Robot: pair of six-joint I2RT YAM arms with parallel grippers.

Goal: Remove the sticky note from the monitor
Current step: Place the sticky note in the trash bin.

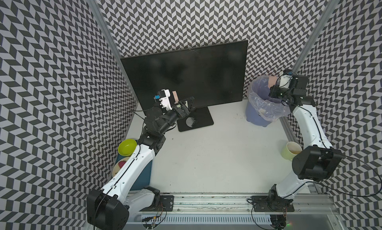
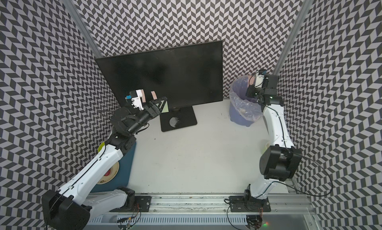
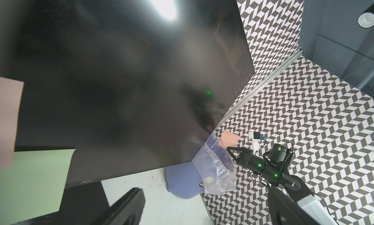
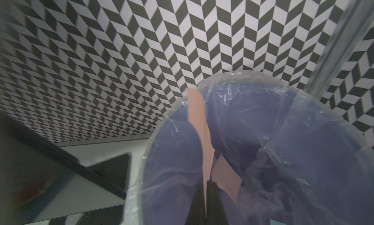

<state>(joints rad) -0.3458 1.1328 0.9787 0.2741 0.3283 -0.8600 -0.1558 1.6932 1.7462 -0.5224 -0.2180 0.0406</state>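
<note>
The black monitor stands at the back of the table with its screen dark. A pink sticky note and a pale green sticky note are stuck near its lower edge, just left of the middle. In the left wrist view they show as the pink sticky note and the green one. My left gripper hangs open just in front of them, nothing between its fingers. My right gripper is shut on another pink sticky note, held over the blue bin.
The bin has a clear plastic liner, and a pink note lies inside it. A green bowl and a plate sit on a blue tray at the left. A pale cup stands at the right edge.
</note>
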